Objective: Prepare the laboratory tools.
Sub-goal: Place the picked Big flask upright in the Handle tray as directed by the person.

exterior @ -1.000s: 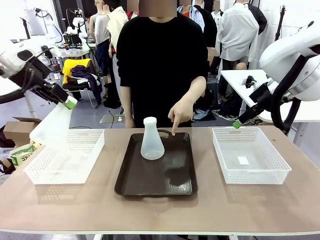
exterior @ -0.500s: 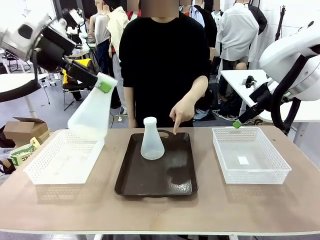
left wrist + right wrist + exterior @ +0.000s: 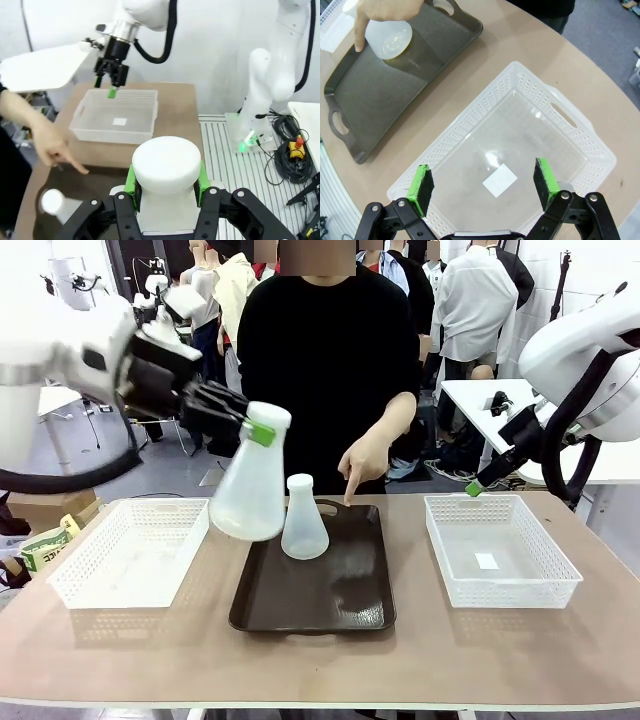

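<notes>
My left gripper [image 3: 262,429] is shut on the neck of a frosted white conical flask [image 3: 247,496]. The flask hangs tilted in the air above the left edge of the dark brown tray [image 3: 335,590]. In the left wrist view the flask's neck [image 3: 166,167] sits between the green pads [image 3: 130,181]. A second flask [image 3: 304,520] stands upright at the back of the tray. The person's hand [image 3: 355,462] points a finger down at the tray just right of it. My right gripper [image 3: 484,184] hangs open and holds nothing, above the right mesh basket [image 3: 465,118].
A white mesh basket [image 3: 130,552] lies left of the tray and another [image 3: 500,552] right of it. The person stands close behind the table's far edge. The right wrist view has the tray [image 3: 380,95], the standing flask [image 3: 390,38] and the pointing hand [image 3: 377,11].
My left arm has swung the held flask from above the left basket rightward to the tray's left edge. The right arm and the pointing hand have stayed put.
</notes>
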`<action>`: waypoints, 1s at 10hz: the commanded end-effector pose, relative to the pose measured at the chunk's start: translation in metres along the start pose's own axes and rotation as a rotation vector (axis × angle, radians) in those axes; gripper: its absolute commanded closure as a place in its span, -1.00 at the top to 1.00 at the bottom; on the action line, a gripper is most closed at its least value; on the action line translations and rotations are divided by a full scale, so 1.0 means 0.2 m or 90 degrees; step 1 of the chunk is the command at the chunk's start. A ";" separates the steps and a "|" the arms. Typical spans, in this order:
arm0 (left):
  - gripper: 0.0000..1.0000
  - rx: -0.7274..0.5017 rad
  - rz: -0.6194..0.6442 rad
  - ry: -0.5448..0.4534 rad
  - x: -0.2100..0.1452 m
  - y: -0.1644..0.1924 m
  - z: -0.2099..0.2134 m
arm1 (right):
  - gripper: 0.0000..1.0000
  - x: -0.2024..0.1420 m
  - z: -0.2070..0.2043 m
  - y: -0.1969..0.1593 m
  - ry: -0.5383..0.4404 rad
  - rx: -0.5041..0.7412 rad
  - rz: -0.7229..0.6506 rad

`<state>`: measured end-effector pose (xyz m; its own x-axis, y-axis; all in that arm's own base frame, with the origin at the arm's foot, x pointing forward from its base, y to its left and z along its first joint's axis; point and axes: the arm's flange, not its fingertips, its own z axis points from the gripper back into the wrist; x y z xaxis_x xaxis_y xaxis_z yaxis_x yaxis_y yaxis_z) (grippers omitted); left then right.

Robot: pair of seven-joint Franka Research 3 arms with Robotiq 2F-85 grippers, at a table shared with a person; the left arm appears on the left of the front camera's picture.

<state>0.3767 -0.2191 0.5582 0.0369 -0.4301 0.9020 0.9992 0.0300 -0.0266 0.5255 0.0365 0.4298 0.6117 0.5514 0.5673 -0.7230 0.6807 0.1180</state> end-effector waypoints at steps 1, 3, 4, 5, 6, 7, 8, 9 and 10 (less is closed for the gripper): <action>-1.00 -0.039 0.024 -0.030 -0.06 0.07 -0.04 | 1.00 0.00 0.00 0.00 0.007 -0.002 0.002; -1.00 0.000 0.000 0.000 0.00 0.00 0.00 | 1.00 0.00 0.00 0.00 0.007 -0.002 0.002; -1.00 0.000 0.000 0.000 0.00 0.00 0.00 | 1.00 0.00 0.00 0.00 0.007 -0.002 0.002; -1.00 0.000 0.000 0.000 0.00 0.00 0.00 | 1.00 0.00 0.00 0.00 0.007 -0.002 0.002; -1.00 0.000 0.000 0.000 0.00 0.00 0.00 | 1.00 0.00 0.00 0.00 0.007 -0.002 0.002; -1.00 0.001 -0.008 0.004 -0.02 0.02 0.00 | 1.00 0.00 0.00 0.00 0.007 -0.002 0.002; -1.00 -0.002 -0.018 -0.008 -0.07 0.02 -0.05 | 1.00 0.00 0.00 0.00 0.007 -0.002 0.002; -1.00 0.015 -0.043 -0.030 -0.13 0.04 -0.13 | 1.00 0.00 0.00 0.00 0.007 -0.002 0.002; -1.00 0.037 -0.080 -0.049 -0.17 0.05 -0.20 | 1.00 0.00 0.00 0.00 0.007 -0.002 0.002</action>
<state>0.3838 -0.2282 0.5305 -0.0191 -0.4180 0.9083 0.9992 0.0229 0.0315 0.5255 0.0365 0.4298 0.6118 0.5513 0.5672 -0.7229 0.6807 0.1181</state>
